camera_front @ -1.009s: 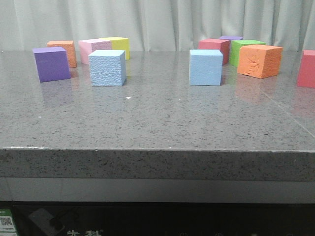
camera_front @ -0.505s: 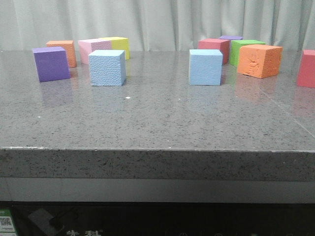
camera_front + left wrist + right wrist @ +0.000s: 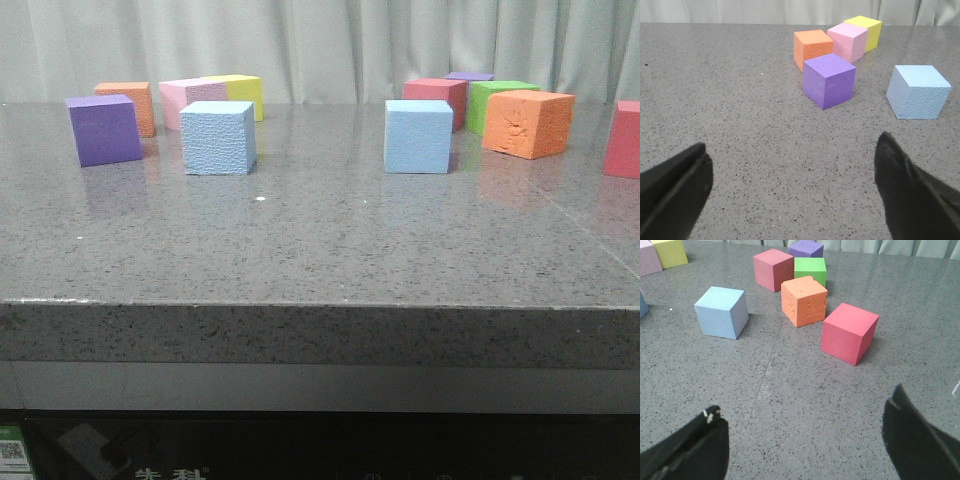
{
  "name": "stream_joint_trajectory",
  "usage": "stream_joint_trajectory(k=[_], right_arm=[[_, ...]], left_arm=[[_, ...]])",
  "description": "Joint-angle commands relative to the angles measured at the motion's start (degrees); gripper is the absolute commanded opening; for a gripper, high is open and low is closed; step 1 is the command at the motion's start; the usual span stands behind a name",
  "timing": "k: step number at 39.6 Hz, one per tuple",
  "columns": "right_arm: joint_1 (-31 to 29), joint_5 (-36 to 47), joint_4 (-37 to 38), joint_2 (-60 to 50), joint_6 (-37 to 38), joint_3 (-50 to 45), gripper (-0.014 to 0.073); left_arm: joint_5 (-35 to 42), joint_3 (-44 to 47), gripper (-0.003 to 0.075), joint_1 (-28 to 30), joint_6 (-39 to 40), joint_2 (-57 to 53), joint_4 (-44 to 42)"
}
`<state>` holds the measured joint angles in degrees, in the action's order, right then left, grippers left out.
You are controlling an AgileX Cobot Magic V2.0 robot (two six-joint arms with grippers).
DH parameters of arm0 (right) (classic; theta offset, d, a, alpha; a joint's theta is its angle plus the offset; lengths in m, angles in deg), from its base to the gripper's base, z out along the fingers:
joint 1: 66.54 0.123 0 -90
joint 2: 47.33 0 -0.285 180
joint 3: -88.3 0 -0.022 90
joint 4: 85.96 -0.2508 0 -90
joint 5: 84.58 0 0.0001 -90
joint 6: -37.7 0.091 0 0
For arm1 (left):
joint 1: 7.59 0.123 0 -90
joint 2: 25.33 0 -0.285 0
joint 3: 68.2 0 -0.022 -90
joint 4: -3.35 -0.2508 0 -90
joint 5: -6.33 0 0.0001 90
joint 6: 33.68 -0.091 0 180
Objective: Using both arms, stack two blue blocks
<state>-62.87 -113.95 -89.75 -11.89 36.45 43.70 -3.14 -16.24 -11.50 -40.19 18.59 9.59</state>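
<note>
A speckled grey stone tabletop (image 3: 330, 250) runs back to a pale pleated curtain (image 3: 330, 45), its polished face mirroring the cubes faintly. On it the rough, pebbled sky-blue foam cube (image 3: 218, 138) sits left of centre and the smoother sky-blue foam cube (image 3: 418, 136) right of centre, well apart, both flat on the stone. A dark purple foam cube (image 3: 104, 129) stands near the pebbled one, with orange, pink and yellow cubes behind. The front camera shows neither arm (only the wrist cameras do). The left black gripper (image 3: 790, 192) hovers low over bare stone, jaws spread wide and empty, the pebbled cube ahead of it. The right black gripper (image 3: 805, 445) is likewise parted and holding nothing, the smoother cube and a pinkish-red foam cube (image 3: 849, 333) ahead.
</note>
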Motion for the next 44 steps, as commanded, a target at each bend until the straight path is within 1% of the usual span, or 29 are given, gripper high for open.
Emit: stream_joint_trajectory(k=[1, 5, 9, 13, 20, 23, 27, 31, 37, 39, 44], right_arm=[[-0.4, 4.8, -0.7, 0.8, -0.3, 2.2, 0.0641], [-0.4, 6.5, -2.9, 2.1, -0.3, 2.7, 0.0641], [-0.4, 5.7, -4.9, 7.8, -0.3, 6.4, 0.0641], [-0.4, 3.9, -5.1, 16.6, -0.3, 12.4, 0.0641], [0.5, -3.0, -6.7, 31.7, 0.3, 25.7, 0.0641], [1.9, -5.4, -7.5, 37.9, 2.9, 32.2, 0.0641], [5.5, -8.7, -6.7, 45.9, 6.1, 39.8, 0.0641], [9.4, -11.2, -2.8, 52.8, 11.3, 46.9, 0.0641], [15.1, -15.5, 6.5, 62.3, 22.4, 57.1, 0.0641], [16.3, -16.7, 8.0, 65.2, 24.6, 59.9, 0.0641], [16.9, -19.2, 7.8, 72.2, 27.2, 65.9, 0.0641]], left_arm=[[5.0, -2.1, 0.0680, 0.0, 0.3, 0.3, 0.5], [5.0, -2.1, 0.0680, 0.0, 0.3, 0.3, 0.5], [5.0, -2.1, 0.0680, 0.0, 0.3, 0.3, 0.5], [5.0, -2.1, 0.0680, 0.0, 0.3, 0.3, 0.5], [5.0, -2.1, 0.0680, 0.0, 0.3, 0.3, 0.5], [5.0, -2.1, 0.0680, 0.0, 0.3, 0.3, 0.5], [5.0, -2.1, 0.0680, 0.0, 0.3, 0.3, 0.5], [5.0, -2.1, 0.0680, 0.0, 0.3, 0.3, 0.5], [5.0, -2.1, 0.0680, 0.0, 0.3, 0.3, 0.5], [5.0, -2.1, 0.0680, 0.0, 0.3, 0.3, 0.5], [5.0, -2.1, 0.0680, 0.0, 0.3, 0.3, 0.5]])
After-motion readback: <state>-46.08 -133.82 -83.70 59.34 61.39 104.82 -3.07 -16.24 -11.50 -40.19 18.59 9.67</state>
